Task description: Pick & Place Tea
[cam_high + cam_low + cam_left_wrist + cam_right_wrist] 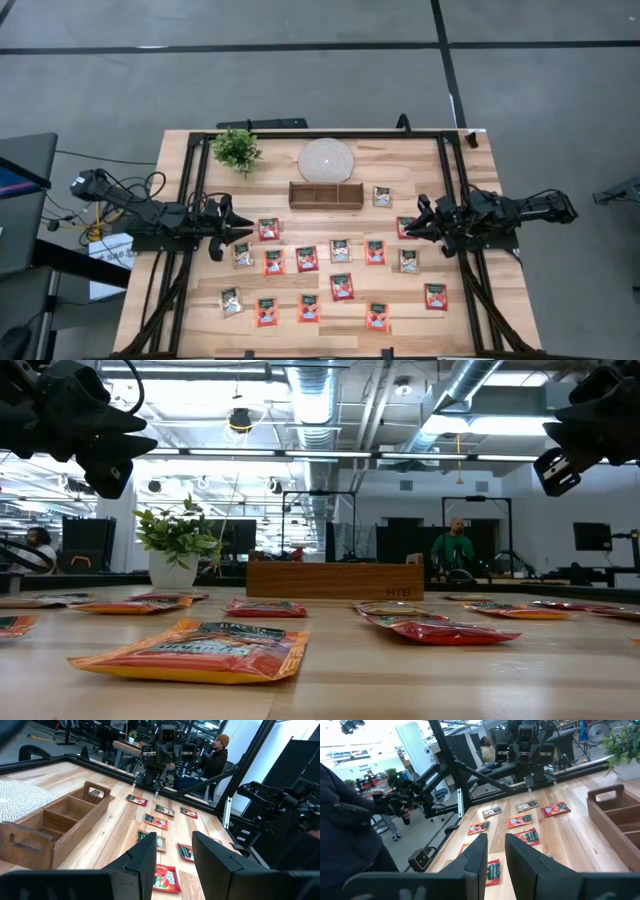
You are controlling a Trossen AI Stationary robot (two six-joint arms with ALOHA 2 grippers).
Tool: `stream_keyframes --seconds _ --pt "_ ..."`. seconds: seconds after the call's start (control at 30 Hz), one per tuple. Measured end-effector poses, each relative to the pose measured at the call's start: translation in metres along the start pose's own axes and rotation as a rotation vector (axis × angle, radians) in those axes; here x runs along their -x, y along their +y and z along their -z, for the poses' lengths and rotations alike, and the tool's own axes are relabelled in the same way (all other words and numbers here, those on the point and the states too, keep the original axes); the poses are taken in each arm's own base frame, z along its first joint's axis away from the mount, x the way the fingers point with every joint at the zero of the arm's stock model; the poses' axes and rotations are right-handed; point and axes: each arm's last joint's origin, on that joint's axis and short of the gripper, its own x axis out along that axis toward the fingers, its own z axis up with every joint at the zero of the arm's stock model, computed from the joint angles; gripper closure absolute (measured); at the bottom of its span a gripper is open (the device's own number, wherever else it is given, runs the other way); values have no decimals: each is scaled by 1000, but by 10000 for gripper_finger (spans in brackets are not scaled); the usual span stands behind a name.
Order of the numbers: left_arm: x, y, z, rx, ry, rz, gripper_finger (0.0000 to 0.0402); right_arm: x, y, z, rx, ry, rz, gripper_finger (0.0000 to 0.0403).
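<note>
Several small tea sachets lie flat on the wooden table [470, 330], most red-orange [307, 259], some pale with a dark label [341, 250]. In the low view the nearest one [200, 650] lies at the front. My left gripper [243, 236] hovers level over the table's left side, open, its fingers [145, 862] apart with nothing between them. My right gripper [405, 228] hovers level over the right side, its fingers [522, 857] a narrow gap apart, holding nothing. The two grippers face each other across the sachets.
A brown wooden three-part tray [325, 194] stands at the middle back, with a round white disc [326, 160] behind it and a small potted plant [237, 150] to its left. A black frame [445, 160] rims the table. People stand in the room beyond.
</note>
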Motion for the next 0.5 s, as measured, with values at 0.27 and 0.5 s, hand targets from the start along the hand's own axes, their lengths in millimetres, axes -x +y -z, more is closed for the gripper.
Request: stream_keyframes --seconds 0.27,0.5 --pt "0 0 0 0 0 0 284 0 0 -1 53 -12 0 342" --pt "0 0 0 1 0 0 284 0 2 -10 67 -122 10 342"
